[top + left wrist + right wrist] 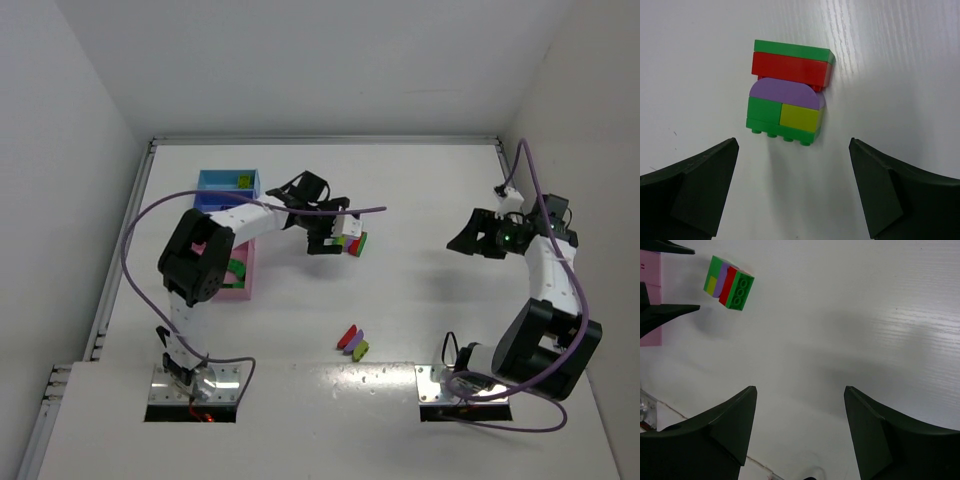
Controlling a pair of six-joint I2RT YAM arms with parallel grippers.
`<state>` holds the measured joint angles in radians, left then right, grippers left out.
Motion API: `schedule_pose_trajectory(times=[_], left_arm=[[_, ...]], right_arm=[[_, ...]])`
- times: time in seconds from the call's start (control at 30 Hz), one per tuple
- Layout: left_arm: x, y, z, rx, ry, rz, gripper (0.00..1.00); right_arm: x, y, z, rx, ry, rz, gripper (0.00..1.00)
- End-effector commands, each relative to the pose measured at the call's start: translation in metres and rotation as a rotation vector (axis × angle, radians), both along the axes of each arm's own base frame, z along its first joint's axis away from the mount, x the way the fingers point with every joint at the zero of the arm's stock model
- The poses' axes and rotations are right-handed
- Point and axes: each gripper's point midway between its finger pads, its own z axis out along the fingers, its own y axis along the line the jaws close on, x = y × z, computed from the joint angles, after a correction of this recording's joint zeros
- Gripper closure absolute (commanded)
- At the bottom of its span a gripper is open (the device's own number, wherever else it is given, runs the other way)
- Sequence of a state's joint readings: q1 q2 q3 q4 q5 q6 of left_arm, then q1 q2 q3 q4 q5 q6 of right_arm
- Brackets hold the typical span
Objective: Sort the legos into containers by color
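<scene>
Nearest the arm bases, three loose bricks lie close together on the white table: one red, one purple, one yellow-green.

Further out, near the centre, a stacked block rests on the table. Its layers run green, red, purple, then green with a yellow-green piece.

The left gripper hangs over this block with its jaws spread wide. The block lies just ahead of the gap between the fingers, and neither finger touches it. Nothing is grasped.

The right gripper hovers over the right side of the table, well apart from the block. Its jaws are released and empty.

The containers stand at the left side of the table, partly hidden by the left arm. Their pink compartment, the nearest, holds green bricks. The light blue compartment, the farthest, holds one yellow-green brick.
</scene>
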<state>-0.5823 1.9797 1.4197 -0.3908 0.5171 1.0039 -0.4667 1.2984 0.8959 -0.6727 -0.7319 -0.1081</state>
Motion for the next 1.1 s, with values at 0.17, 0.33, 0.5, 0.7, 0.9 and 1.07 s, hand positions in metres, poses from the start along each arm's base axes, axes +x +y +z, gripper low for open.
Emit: schedule_pose_trajectory(times=[0.17, 0.33, 0.5, 0.7, 0.9, 1.07], left_arm=[[0.027, -0.036, 0.024, -0.125, -0.030, -0.058, 0.00], [0.029, -0.041, 0.013, -0.122, 0.003, -0.068, 0.00], [0.024, -0.041, 0.000, -0.100, 0.057, -0.087, 0.00], [0.017, -0.041, -0.008, -0.094, 0.096, -0.104, 0.00], [0.008, -0.037, -0.023, -0.071, 0.144, -0.111, 0.00], [0.001, -0.032, -0.029, -0.050, 0.166, -0.121, 0.00]], right_arm=[[0.005, 0.000, -0.003, -0.010, -0.021, 0.014, 0.29], [0.005, 0.000, -0.005, -0.006, -0.013, 0.014, 0.29], [0.005, -0.002, -0.008, -0.015, -0.005, 0.015, 0.29], [0.008, -0.003, -0.008, -0.015, -0.005, 0.015, 0.29], [0.008, -0.003, -0.010, -0.011, 0.003, 0.015, 0.29], [0.008, -0.003, -0.012, -0.007, 0.012, 0.015, 0.29]])
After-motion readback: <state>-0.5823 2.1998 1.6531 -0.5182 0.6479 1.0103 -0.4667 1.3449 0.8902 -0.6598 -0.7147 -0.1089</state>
